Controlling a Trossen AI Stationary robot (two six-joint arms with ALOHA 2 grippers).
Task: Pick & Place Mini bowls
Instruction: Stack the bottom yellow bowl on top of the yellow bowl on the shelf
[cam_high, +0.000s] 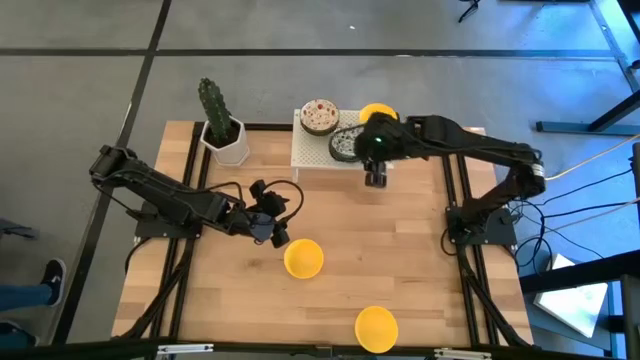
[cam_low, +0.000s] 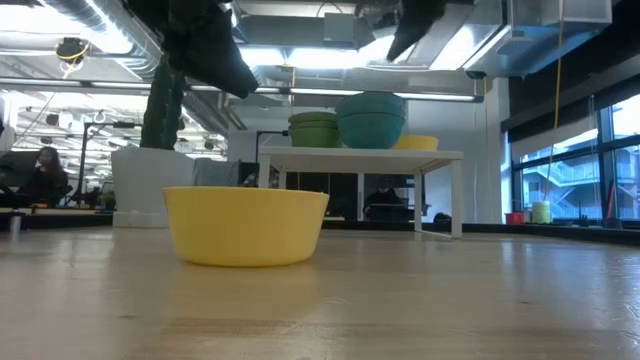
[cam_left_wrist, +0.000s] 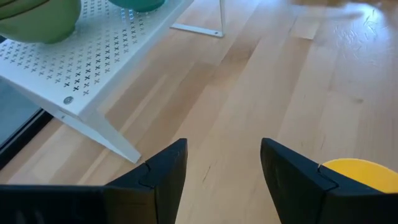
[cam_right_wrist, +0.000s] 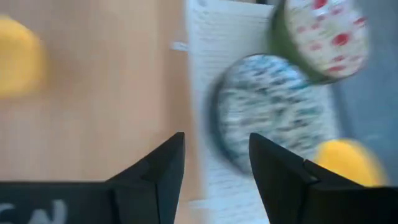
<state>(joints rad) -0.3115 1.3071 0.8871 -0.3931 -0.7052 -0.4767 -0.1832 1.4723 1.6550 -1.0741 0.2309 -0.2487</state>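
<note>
Mini bowls sit on a white perforated shelf (cam_high: 312, 150) at the table's far side: a reddish-speckled stack (cam_high: 318, 116), a blue-green patterned stack (cam_high: 346, 143) and a yellow bowl (cam_high: 378, 112). Two more yellow bowls rest on the wood, one mid-table (cam_high: 303, 257) and one at the near edge (cam_high: 376, 328). My left gripper (cam_high: 275, 235) hovers open just left of the mid-table yellow bowl (cam_left_wrist: 360, 171). My right gripper (cam_high: 376, 180) is open above the table by the shelf's near edge, beside the blue-green stack (cam_right_wrist: 273, 112).
A cactus in a white hexagonal pot (cam_high: 225, 135) stands left of the shelf. The shelf stands on thin white legs (cam_low: 420, 205). Bare wood lies between the shelf and the two yellow bowls on the table. A person (cam_low: 40, 175) sits far off in the room.
</note>
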